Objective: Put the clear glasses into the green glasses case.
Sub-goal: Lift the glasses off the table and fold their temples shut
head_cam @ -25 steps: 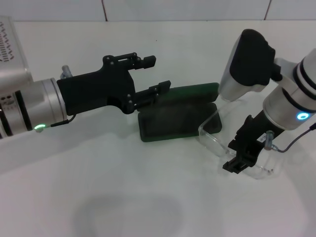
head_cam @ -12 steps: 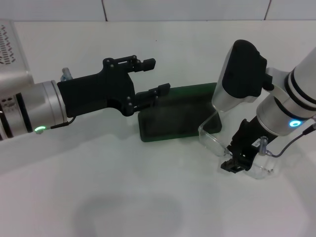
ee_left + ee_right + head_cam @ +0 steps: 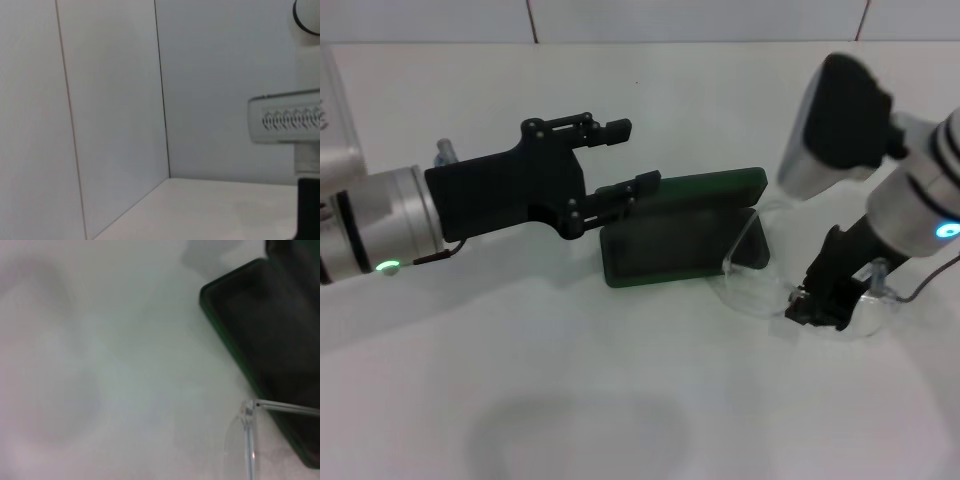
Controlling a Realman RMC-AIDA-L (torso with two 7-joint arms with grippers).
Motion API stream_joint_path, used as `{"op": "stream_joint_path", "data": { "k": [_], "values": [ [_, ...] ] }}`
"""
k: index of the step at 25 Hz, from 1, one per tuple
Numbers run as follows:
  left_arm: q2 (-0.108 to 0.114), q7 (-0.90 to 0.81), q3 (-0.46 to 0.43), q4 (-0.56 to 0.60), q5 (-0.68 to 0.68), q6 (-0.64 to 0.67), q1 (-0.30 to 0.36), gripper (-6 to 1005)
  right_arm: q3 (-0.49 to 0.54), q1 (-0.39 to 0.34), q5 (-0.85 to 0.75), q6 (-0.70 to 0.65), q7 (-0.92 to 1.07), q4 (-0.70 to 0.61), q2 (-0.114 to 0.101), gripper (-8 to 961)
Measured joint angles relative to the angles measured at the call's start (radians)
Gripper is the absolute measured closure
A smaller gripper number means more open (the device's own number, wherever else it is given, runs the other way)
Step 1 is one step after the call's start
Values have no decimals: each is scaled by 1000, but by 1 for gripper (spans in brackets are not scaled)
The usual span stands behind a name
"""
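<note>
Two arms flank the open dark green hinged glasses case (image 3: 675, 235); the right gripper (image 3: 820, 300), seemingly clamped on the transparent plastic glasses (image 3: 760, 280) just right of it, is nearer; the left gripper (image 3: 630, 155) hovers wide.

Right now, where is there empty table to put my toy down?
The near side of the white table, in front of the green glasses case. It's crowded between the left gripper, the case, the clear glasses and the right gripper.
</note>
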Motion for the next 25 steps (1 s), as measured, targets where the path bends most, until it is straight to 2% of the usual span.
{"op": "stream_joint_path", "data": {
  "k": [5, 7, 9, 13, 17, 21, 25],
  "values": [
    [1, 0, -43, -7, -3, 69, 8, 400, 188, -94, 39, -100, -74, -164, 0, 821],
    [0, 0, -59, -10, -15, 99, 17, 401, 263, -142, 116, -104, -148, -218, 0, 826],
    [0, 0, -64, -13, -19, 110, 20, 401, 321, -187, 233, -88, -283, -218, 3, 829],
    [2, -13, -71, -72, -48, 178, -8, 401, 361, -261, 519, -3, -690, -58, 4, 828],
    [3, -14, -113, -127, -77, 276, -34, 402, 379, -272, 713, 31, -1056, 179, -1, 828],
    [3, -14, -153, -187, -80, 385, -83, 402, 399, -254, 781, 19, -1282, 353, 0, 828],
    [5, -35, -158, -243, -80, 415, -136, 400, 382, -253, 801, -28, -1427, 395, 4, 828]
  ]
}}
